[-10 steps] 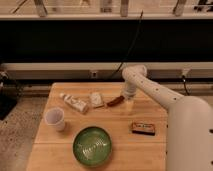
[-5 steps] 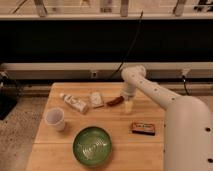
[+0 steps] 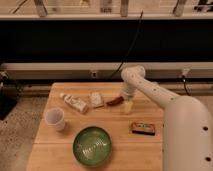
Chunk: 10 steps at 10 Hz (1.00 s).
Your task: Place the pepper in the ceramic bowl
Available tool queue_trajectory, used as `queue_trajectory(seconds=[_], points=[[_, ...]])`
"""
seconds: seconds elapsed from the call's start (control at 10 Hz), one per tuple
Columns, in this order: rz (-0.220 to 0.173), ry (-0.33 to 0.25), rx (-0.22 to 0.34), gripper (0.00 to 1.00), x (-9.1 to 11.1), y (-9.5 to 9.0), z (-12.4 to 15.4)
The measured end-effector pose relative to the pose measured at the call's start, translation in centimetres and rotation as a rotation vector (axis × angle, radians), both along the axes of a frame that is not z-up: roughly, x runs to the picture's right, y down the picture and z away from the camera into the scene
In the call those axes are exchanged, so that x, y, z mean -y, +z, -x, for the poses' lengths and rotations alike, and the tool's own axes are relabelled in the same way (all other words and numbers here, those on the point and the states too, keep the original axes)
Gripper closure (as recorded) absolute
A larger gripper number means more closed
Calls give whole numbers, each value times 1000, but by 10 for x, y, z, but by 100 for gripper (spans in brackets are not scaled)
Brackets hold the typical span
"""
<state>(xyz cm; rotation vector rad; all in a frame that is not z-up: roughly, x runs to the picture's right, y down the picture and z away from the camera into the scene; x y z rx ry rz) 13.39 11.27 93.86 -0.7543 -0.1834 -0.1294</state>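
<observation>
Jaws sit at frame centre, just beside the small dark red chili pepper on the wooden surface; apart or together cannot be told. Advised: straddle its middle squarely, then carry to the glossy green ceramic bowl, lower centre.

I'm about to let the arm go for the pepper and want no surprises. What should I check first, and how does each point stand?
1. Pepper in plain view, uncovered: ok.
2. Gripper lowered close beside the pepper: ok.
3. Pepper actually gripped: not yet.
4. Ceramic bowl upright, with nothing in it: ok.
5. Straight path from pepper to bowl free; white cup and brown packet sit off to either side: ok.
</observation>
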Motion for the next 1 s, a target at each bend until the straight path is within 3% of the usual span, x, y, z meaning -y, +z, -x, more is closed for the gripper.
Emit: queue_trajectory(seconds=[0.2, 0.4, 0.9, 1.0], points=[[4, 0, 0, 35, -1, 1, -1], [5, 0, 0, 55, -1, 1, 0], [8, -6, 0, 90, 3, -4, 0], [9, -6, 0, 92, 3, -5, -1]])
